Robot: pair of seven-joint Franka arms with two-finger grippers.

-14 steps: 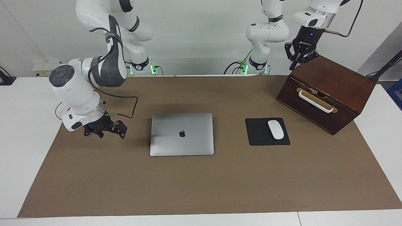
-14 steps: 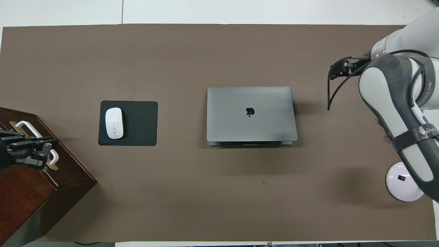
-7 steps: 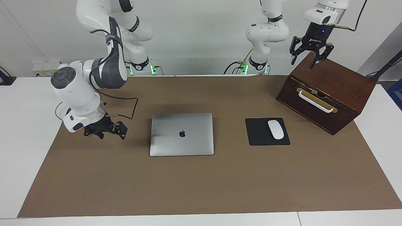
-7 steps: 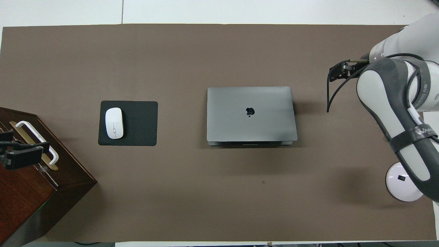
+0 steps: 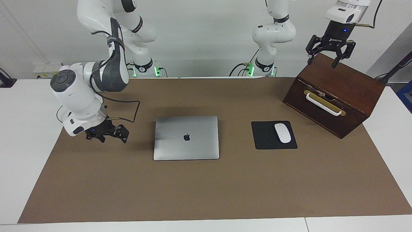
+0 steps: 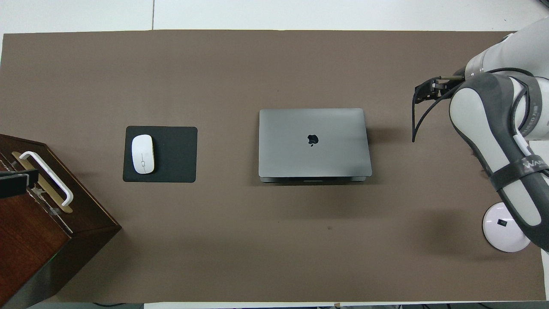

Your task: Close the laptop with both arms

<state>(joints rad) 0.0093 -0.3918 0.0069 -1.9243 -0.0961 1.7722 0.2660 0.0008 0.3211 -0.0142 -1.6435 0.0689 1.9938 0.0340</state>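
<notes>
The silver-grey laptop lies flat on the brown mat with its lid down and the apple logo up. In the overhead view a thin strip of its base shows along the edge nearer the robots. My right gripper hangs low over the mat beside the laptop, toward the right arm's end, apart from it. In the overhead view the arm mostly hides it. My left gripper is open, up in the air over the wooden box's top. Only its tip shows in the overhead view.
A dark wooden box with a white handle stands tilted at the left arm's end. A black mouse pad with a white mouse lies between box and laptop. A white round puck sits near the right arm's base.
My left gripper has risen and moved toward the left arm's end over the box, its fingers now spread. My right gripper has stayed where it was. The laptop has not moved.
</notes>
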